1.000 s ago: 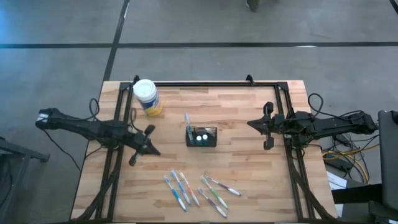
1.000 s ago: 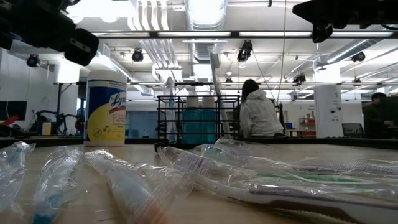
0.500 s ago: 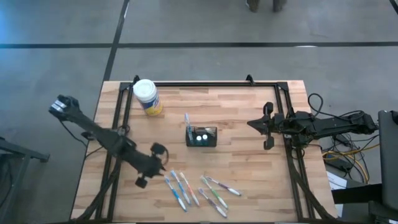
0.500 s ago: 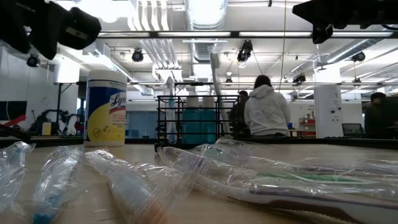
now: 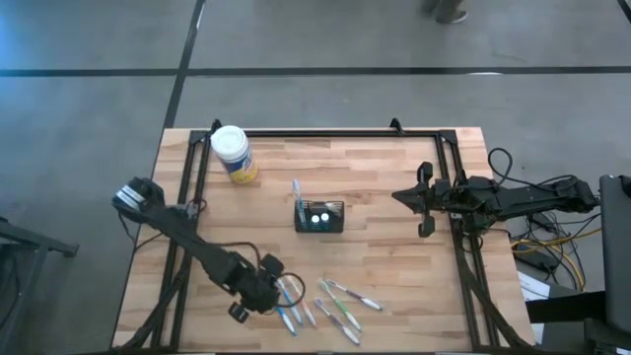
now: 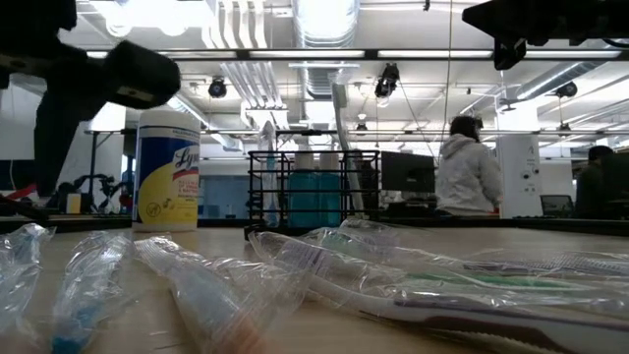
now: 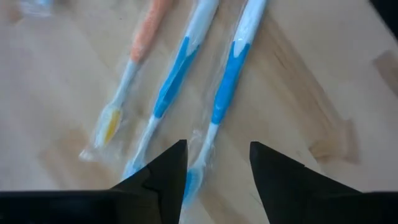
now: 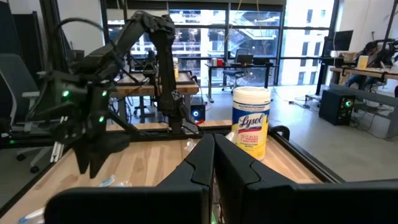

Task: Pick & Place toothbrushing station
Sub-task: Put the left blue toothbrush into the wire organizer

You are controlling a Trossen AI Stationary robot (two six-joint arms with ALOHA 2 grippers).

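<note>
Jaws of the left gripper [image 5: 258, 292] stood apart over wrapped toothbrushes [image 5: 288, 301] at 6 o'clock; the right gripper [image 5: 424, 200] waited closed at 3 o'clock. Toothbrushing station [image 5: 319, 216] sat at table centre, probably light, rigid mesh, best gripped by its rim.

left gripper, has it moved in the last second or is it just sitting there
Yes. In the high view the left gripper has swung from beside the black mesh holder toward the table's near edge, now open over the wrapped toothbrushes.

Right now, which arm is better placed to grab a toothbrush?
Left. Its open end effector hovers over the wrapped blue toothbrushes. The right end effector, fingers shut, waits at the table's right edge.
</note>
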